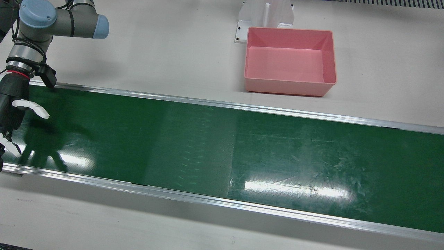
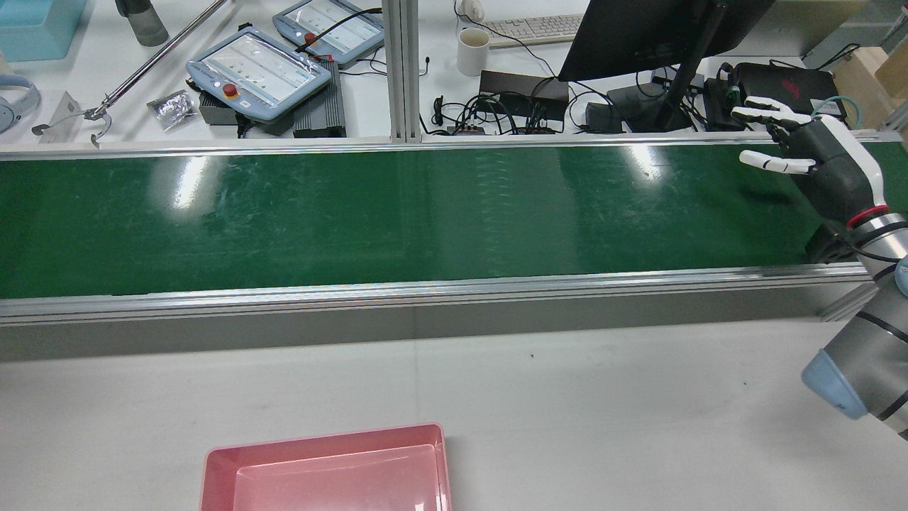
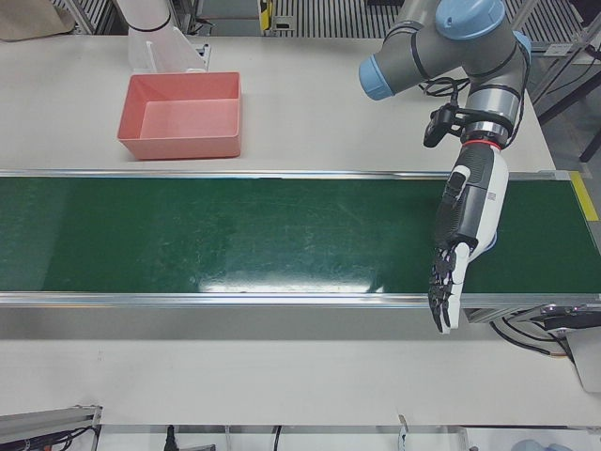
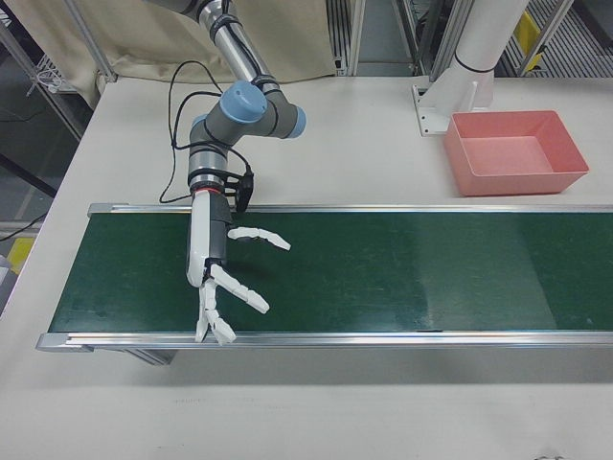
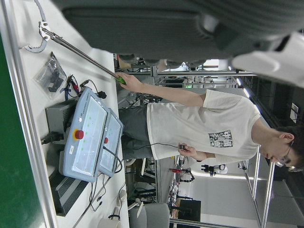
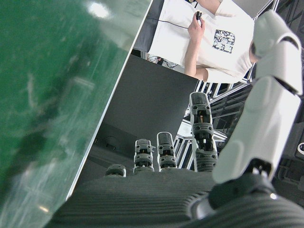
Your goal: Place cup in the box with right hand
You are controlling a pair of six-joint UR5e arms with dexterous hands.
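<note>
No cup shows on the green belt (image 1: pixel 222 149) in any view. The pink box (image 1: pixel 326 55) stands empty on the white table behind the belt, also seen in the rear view (image 2: pixel 323 438). My right hand (image 1: pixel 14 114) hovers over the belt's end, open, fingers spread, holding nothing; the right-front view (image 4: pixel 215 278) shows it pointing down toward the belt's near rail. My left hand (image 3: pixel 465 235) hangs open over the belt's opposite end, fingers straight, empty.
Aluminium rails (image 1: pixel 242 205) run along both belt edges. A white pedestal (image 1: pixel 265 15) stands behind the box. Beyond the belt a desk holds teach pendants (image 2: pixel 259 67), cables, a monitor and a white mug (image 2: pixel 473 51). A person (image 5: pixel 199 118) stands there.
</note>
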